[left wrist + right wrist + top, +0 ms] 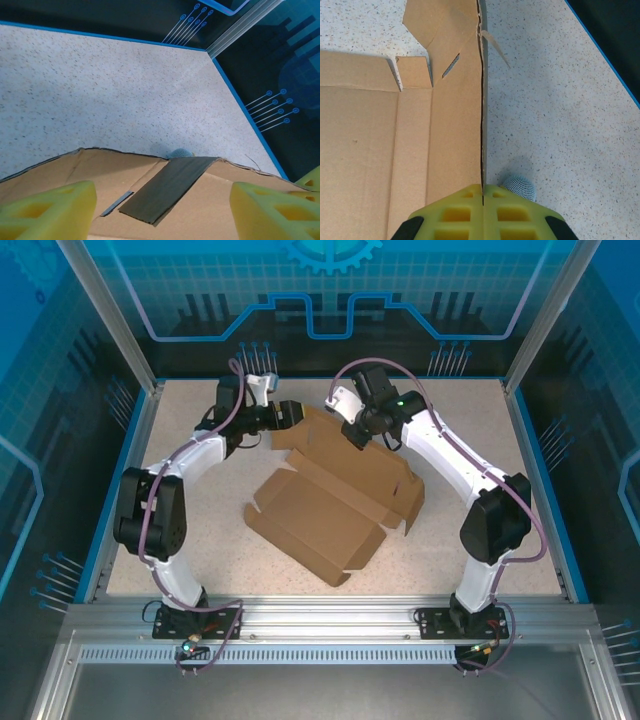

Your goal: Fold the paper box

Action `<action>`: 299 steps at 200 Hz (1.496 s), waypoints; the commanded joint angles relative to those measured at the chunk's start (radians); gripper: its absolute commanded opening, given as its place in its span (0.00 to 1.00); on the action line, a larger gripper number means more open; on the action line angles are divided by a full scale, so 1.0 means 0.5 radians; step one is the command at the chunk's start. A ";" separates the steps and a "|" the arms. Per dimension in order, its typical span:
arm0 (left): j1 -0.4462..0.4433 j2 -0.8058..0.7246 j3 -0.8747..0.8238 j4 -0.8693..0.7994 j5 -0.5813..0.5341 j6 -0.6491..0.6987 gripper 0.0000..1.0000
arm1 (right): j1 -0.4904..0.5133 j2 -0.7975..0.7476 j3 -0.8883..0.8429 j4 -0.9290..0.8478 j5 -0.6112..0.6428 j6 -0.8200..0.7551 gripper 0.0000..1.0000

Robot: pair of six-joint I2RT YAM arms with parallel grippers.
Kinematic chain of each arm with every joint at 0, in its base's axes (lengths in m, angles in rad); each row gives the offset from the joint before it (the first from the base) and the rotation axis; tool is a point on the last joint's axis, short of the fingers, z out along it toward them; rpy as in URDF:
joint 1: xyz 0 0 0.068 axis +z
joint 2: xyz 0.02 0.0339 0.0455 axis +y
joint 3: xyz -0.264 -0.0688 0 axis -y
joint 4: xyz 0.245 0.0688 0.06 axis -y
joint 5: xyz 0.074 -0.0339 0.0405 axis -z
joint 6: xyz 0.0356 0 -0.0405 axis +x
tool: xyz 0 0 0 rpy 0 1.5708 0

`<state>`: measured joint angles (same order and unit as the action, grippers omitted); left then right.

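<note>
The paper box (330, 500) is a brown cardboard die-cut sheet, partly folded, lying in the middle of the table. Its far wall stands upright. My right gripper (355, 430) is shut on the top edge of that wall (455, 125), the yellow pads (465, 210) pressed together on the cardboard rim. My left gripper (290, 413) is at the box's far left corner. Its yellow fingers (47, 210) stand wide apart and open. Between them are the brown panel (100, 170) and a darker flap (170, 187) beside a slit.
A small round grey mesh object (520, 187) sits on the speckled table (200, 540) just behind the upright wall, and it peeks over the cardboard edge (181, 153). A blue rim (540, 490) and metal posts bound the table.
</note>
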<state>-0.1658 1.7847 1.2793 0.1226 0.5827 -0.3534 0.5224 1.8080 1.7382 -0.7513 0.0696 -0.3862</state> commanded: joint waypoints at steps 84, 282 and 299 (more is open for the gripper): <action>-0.097 -0.033 -0.114 0.371 0.280 -0.254 0.53 | -0.001 0.080 0.104 -0.007 -0.026 0.052 0.00; -0.106 -0.211 -0.354 0.459 0.151 -0.255 0.64 | -0.074 -0.017 0.004 0.064 -0.156 0.104 0.00; -0.081 -0.364 -0.534 0.405 -0.050 -0.131 0.67 | -0.096 -0.039 -0.012 0.058 -0.195 0.112 0.00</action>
<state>-0.2291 1.7283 1.1069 0.3965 0.6693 -0.5484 0.4973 1.8385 1.7470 -0.7254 0.0151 -0.3405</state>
